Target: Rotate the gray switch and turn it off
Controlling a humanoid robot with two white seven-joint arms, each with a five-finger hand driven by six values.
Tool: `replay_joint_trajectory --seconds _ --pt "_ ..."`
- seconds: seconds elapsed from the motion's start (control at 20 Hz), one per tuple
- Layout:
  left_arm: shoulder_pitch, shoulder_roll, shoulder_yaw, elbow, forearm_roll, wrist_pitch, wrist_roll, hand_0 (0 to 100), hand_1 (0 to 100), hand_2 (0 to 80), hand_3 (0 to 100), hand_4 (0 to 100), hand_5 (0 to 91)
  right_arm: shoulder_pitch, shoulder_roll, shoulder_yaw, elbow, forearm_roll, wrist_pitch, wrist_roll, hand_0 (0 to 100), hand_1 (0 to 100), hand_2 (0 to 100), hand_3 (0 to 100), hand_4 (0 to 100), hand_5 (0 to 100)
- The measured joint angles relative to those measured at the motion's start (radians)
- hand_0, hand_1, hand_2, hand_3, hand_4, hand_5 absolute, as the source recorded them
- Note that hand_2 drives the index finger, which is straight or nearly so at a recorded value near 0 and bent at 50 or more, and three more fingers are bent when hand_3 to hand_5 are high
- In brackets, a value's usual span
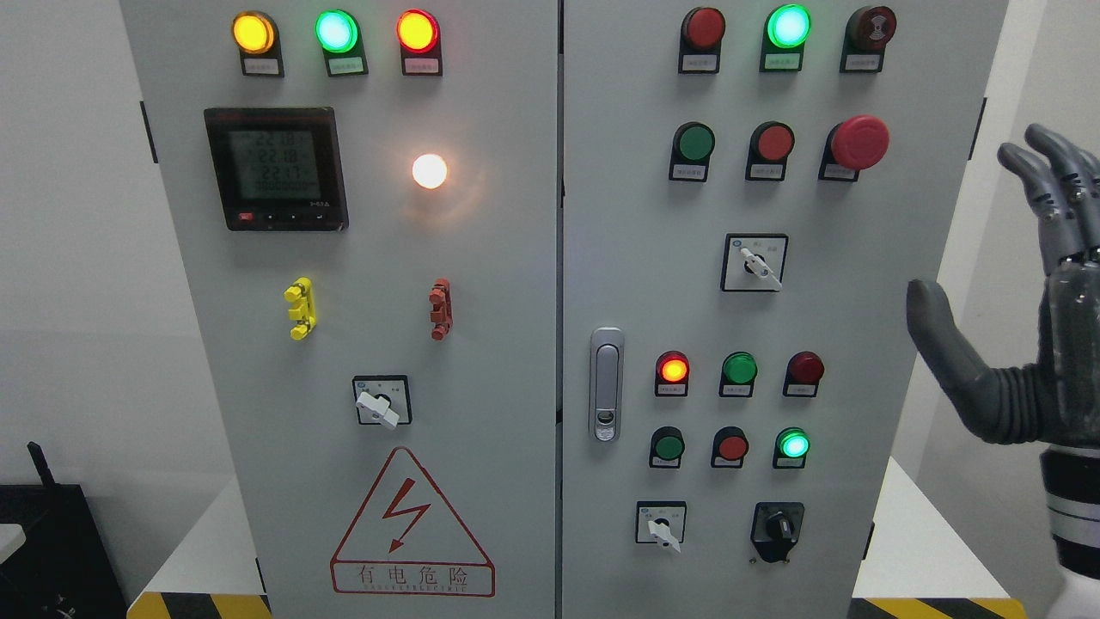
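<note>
A grey control cabinet [516, 344] fills the head view. It carries three grey-white rotary switches: one on the left door [381, 405], one at mid right [760, 266], one at the lower right [663, 529]. All three handles point down-right. A black rotary knob [778, 528] sits beside the lower one. My right hand [1023, 292] is raised at the far right, fingers spread and thumb out, holding nothing, well clear of the panel. The left arm is out of view.
Lit indicator lamps and push buttons cover both doors. A red mushroom stop button [859, 142] sticks out at the upper right. A metal door handle [606, 383] sits at the centre. A digital meter [275, 168] is at the upper left. A warning triangle [412, 524] is below.
</note>
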Motion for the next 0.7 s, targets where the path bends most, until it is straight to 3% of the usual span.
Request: replay_joint_trajectory --seconds 0.55,0.6,0.65,0.7 --pt "0.0 0.0 0.0 0.0 0.0 0.001 0.0 12 39 0.0 0 0 0.0 -0.001 0.013 0.001 0.0 0.0 0.0 0.0 34 17 1 3 0 0" --pt "0.0 0.0 0.0 0.0 0.0 0.001 0.0 12 39 0.0 0 0 0.0 -0.001 0.016 0.001 0.0 0.0 -0.002 0.0 34 19 5 8 6 0" --pt "0.0 0.0 0.0 0.0 0.0 0.001 0.0 12 39 0.0 0 0 0.0 -0.001 0.021 0.001 0.0 0.0 -0.002 0.0 33 22 16 21 26 6" --pt "0.0 0.0 0.0 0.0 0.0 0.001 0.0 12 39 0.0 0 0 0.0 0.0 0.029 0.001 0.0 0.0 -0.002 -0.001 33 25 20 29 33 16"
